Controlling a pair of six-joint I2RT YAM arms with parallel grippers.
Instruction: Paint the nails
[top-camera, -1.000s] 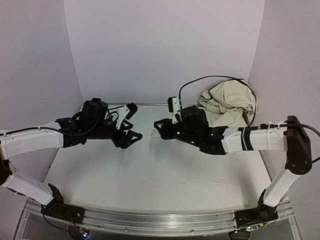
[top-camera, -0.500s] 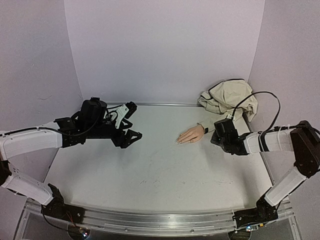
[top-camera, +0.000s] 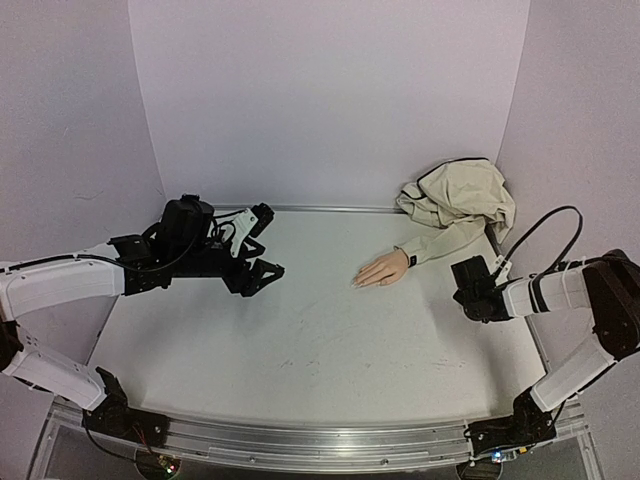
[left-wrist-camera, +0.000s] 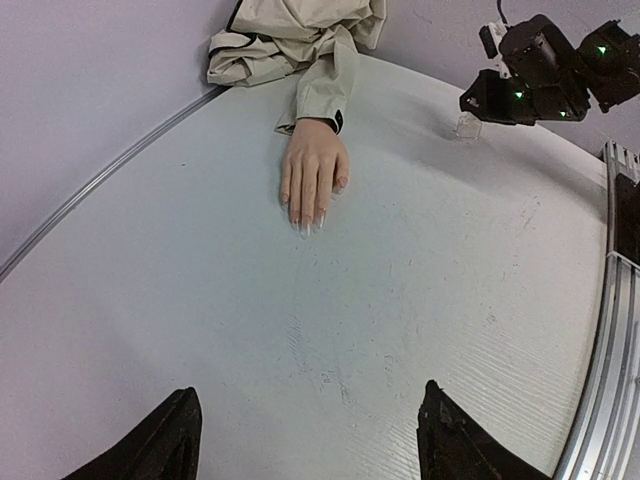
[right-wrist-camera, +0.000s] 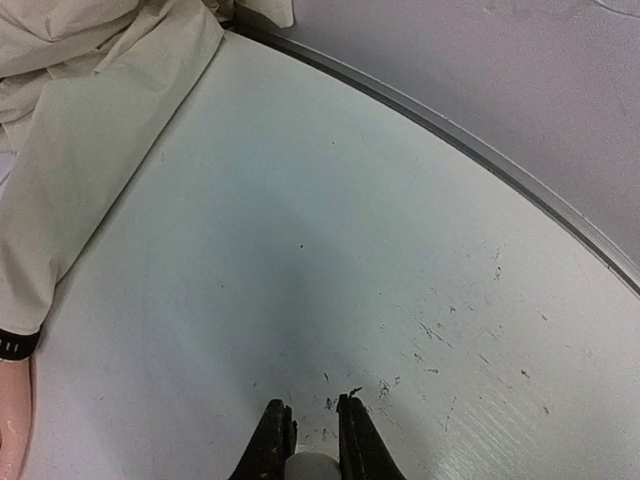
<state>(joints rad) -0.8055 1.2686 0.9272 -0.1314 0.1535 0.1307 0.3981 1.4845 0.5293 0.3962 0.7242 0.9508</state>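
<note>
Across the table (top-camera: 320, 350), left pincer (left-wrist-camera: 310, 400) is gaping wide left of the mannequin hand (top-camera: 383, 270); right pincer (right-wrist-camera: 312, 405) is clamping a whitish bottle (right-wrist-camera: 313, 466).

The hand (top-camera: 382, 270) is peach, its nails (left-wrist-camera: 305, 225) pale, the sleeve (top-camera: 445, 240) beige with a dark band (left-wrist-camera: 338, 122). Between the right gripper's (right-wrist-camera: 312, 440) black fingers sits a whitish bottle (right-wrist-camera: 313, 467); ahead of them, dark scuffs speckle the white table (right-wrist-camera: 300, 250). The left gripper's (left-wrist-camera: 308, 425) fingers are black too.
</note>
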